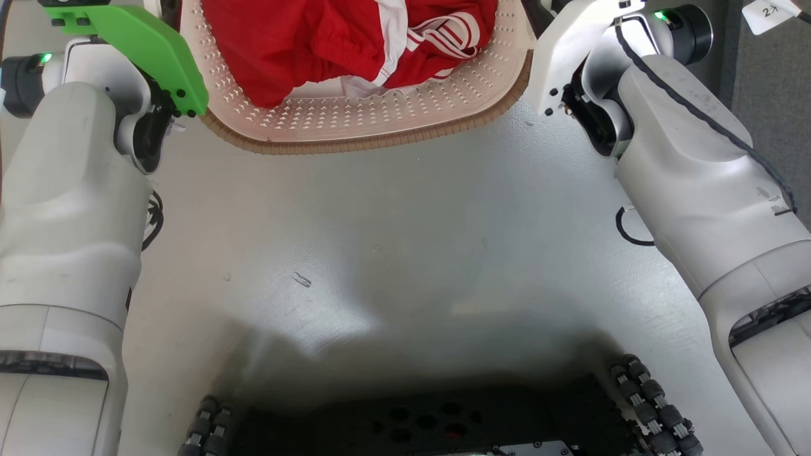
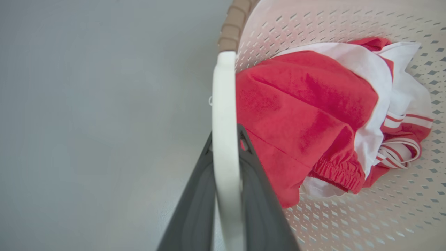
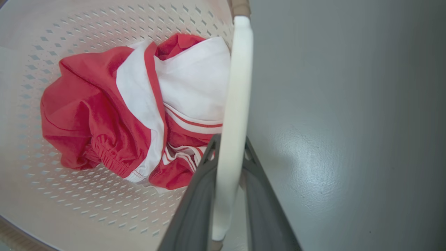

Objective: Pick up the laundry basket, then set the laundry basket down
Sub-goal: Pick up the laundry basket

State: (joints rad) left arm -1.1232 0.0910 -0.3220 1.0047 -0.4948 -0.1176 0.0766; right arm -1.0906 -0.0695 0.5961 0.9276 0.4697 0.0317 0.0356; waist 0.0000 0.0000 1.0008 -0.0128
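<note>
The laundry basket (image 1: 355, 123), cream perforated plastic with a brown woven-look rim, lies at the top of the head view between my two arms, red-and-white clothes (image 1: 342, 44) inside. In the left wrist view my left gripper (image 2: 226, 139) is shut on a white side handle (image 2: 224, 104), dark fingers on either side of it. In the right wrist view my right gripper (image 3: 228, 143) is shut on the other white handle (image 3: 235, 87) the same way. The grey floor shows beside the basket in both wrist views.
Grey floor (image 1: 405, 240) spreads under the basket. My dark wheeled base (image 1: 431, 418) sits at the bottom of the head view. A green plate (image 1: 136, 44) is on my left wrist. A paper tag (image 1: 770, 16) lies at the upper right.
</note>
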